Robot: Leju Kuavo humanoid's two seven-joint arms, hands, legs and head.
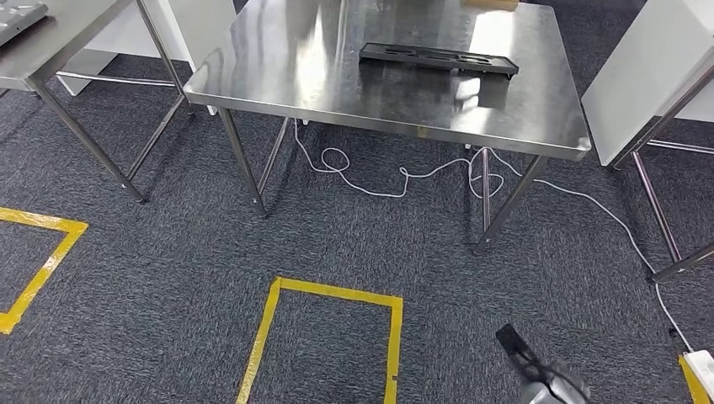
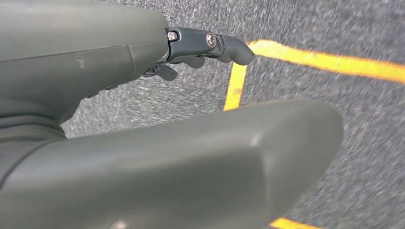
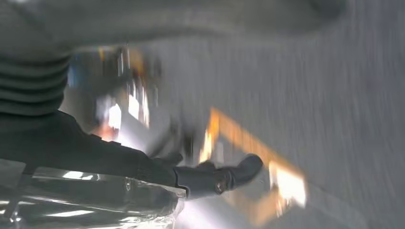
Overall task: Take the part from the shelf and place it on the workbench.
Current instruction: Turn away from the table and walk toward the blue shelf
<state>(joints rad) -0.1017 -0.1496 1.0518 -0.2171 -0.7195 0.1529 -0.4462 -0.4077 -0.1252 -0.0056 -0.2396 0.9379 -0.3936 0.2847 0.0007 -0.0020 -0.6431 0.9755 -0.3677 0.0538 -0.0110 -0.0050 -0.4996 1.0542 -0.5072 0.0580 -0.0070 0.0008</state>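
The glossy wrapped thing [image 3: 95,200] is the right hand's own back; blur is hiding whether its fingers are grasping the part. The left hand [image 2: 143,95] is hanging released. The desk [image 1: 379,109] is standing well ahead of the fingers, so I'd be lifting above its near edge and aiming for the bare steel short of the black tray [image 1: 438,59].

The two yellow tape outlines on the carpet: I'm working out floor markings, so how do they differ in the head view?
The middle outline lies in front of the steel workbench, which carries a black part; the left outline lies off to the side, nearer another table's legs. The middle outline shows both side strips and its far strip, while the left outline is cut by the picture's left edge. Both are yellow tape rectangles on grey carpet.
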